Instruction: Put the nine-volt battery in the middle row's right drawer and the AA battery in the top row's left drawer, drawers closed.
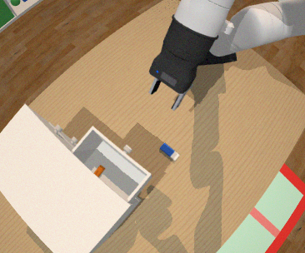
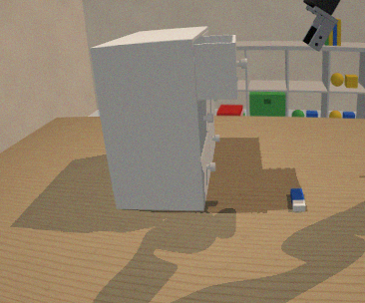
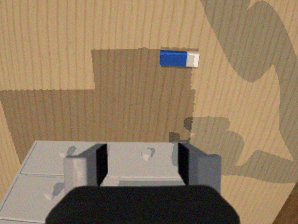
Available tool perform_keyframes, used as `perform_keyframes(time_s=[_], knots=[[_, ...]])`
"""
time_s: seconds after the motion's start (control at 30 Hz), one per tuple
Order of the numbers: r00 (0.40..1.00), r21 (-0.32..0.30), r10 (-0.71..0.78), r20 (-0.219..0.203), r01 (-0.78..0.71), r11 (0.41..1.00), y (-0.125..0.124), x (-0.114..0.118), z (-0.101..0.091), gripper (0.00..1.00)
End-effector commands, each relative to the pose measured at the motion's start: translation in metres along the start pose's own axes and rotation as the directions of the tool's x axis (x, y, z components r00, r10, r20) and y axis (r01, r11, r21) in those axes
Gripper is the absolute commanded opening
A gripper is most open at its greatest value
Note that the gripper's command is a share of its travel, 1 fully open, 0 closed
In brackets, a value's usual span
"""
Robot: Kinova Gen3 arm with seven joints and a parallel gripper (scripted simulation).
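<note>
Room lies wide between chest [image 1: 47,187] and table [image 1: 251,125] edge; we see one top drawer [image 1: 140,171] pulled out, an orange AA battery [image 1: 98,170] inside. Nine-volt [image 1: 169,151] lies on the table at 3 o'clock from that drawer. Our claw [image 1: 166,95] hangs high at 12 o'clock, fully released, touching nothing.

chest [image 1: 47,187]: 1 | open drawer [image 1: 140,171]: 1 | orange battery [image 1: 98,170]: 1 | blue battery [image 1: 169,151]: 1

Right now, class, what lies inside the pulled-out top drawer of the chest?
A small orange battery lies in the open drawer, near the chest. The drawer's back part is hidden under the chest's top.
</note>
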State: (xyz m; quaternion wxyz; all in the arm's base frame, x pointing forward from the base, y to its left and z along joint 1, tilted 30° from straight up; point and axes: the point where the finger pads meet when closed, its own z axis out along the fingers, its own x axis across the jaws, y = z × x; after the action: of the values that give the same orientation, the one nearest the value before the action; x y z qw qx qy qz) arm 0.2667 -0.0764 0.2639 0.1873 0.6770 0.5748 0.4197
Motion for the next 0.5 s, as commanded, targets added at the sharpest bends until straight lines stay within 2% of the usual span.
perform_keyframes(time_s=[0.0,0.23,0.47], knots=[[1.000,-0.023,0.012,-0.013,-0.013,1.000,-0.0009,0.0028,0.0038,1.00],[1.000,-0.059,0.012,-0.014,-0.012,0.998,-0.0002,0.0028,0.0110,1.00],[1.000,-0.068,0.012,-0.013,-0.013,0.998,-0.0003,0.0029,0.0128,1.00]])
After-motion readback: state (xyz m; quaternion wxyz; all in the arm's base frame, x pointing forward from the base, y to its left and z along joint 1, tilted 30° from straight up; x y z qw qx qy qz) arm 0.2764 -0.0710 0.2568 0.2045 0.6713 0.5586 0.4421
